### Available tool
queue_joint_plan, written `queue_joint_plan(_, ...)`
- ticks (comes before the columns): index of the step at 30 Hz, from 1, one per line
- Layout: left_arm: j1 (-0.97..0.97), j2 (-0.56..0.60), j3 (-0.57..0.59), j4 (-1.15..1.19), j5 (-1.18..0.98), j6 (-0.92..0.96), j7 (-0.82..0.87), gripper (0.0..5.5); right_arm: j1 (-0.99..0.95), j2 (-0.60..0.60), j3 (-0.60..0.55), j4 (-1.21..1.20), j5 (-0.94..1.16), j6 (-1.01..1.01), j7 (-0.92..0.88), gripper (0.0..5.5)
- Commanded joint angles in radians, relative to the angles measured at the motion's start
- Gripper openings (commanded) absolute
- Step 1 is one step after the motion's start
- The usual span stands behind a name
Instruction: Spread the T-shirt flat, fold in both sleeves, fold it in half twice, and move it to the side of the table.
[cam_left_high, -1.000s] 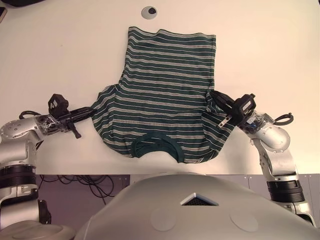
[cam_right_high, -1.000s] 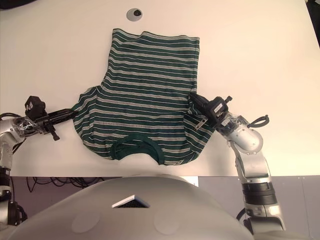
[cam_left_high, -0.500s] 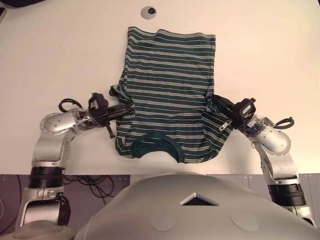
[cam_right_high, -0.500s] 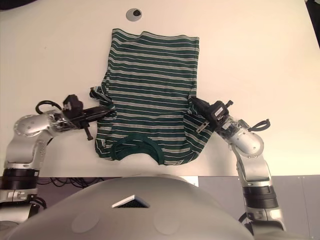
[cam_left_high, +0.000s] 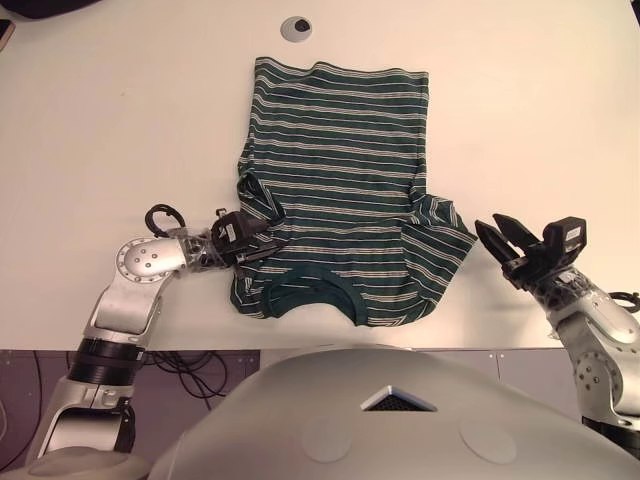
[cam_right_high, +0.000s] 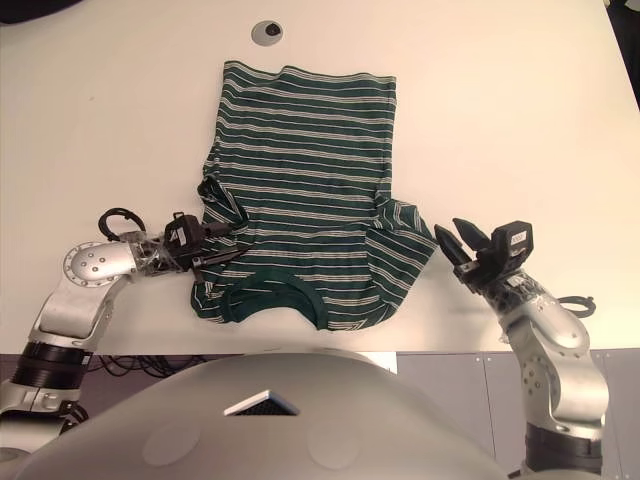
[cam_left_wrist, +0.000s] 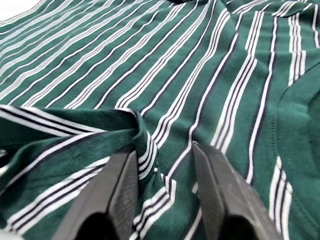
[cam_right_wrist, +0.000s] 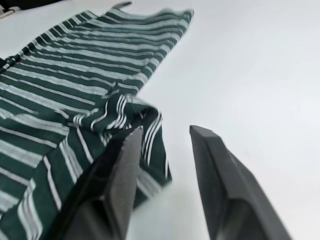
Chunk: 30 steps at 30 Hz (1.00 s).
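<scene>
Since a second ago, the left sleeve (cam_left_high: 258, 195) has been carried in over the body of the T-shirt (cam_left_high: 335, 150). The right end effector (cam_left_high: 495, 232) has let go of the right sleeve (cam_left_high: 445, 235) and drawn back. The green striped T-shirt lies mid-table (cam_left_high: 120, 120), collar nearest the robot. The left end effector (cam_left_high: 264, 243) sits on the folded sleeve, fingers parted, a ridge of cloth between them. The right end effector is released, just beside the rumpled right sleeve. A round grommet (cam_left_high: 297, 27) lies beyond the hem.

Lab or office by the look of it, plain white desk (cam_left_high: 100, 120), round cable grommet (cam_left_high: 297, 26) at top centre (grey), loose cables (cam_left_high: 190, 362) beneath, lower left.
</scene>
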Motion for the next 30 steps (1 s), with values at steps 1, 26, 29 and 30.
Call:
queue_joint_plan(1, 0.07, 0.042, -0.006, 0.0, 0.023, 0.002, -0.013, 1.75, 0.024, -0.018, -0.001, -0.012, 0.036, 0.062, 0.027, 1.94)
queue_joint_plan(26, 0.038, 0.041, 0.146, -0.175, -0.079, -0.111, 0.014, 1.75, -0.091, -0.003, 0.019, 0.008, 0.1, 0.131, 0.044, 0.04)
queue_joint_plan(29, 0.031, 0.032, 0.139, -0.147, -0.079, -0.109, 0.009, 1.75, -0.108, -0.043, 0.063, -0.07, 0.051, 0.111, 0.064, 0.04)
queue_joint_plan(30, 0.035, 0.03, 0.133, -0.133, -0.074, -0.114, 0.005, 1.75, -0.114, -0.062, 0.093, -0.093, 0.012, 0.094, 0.074, 0.04)
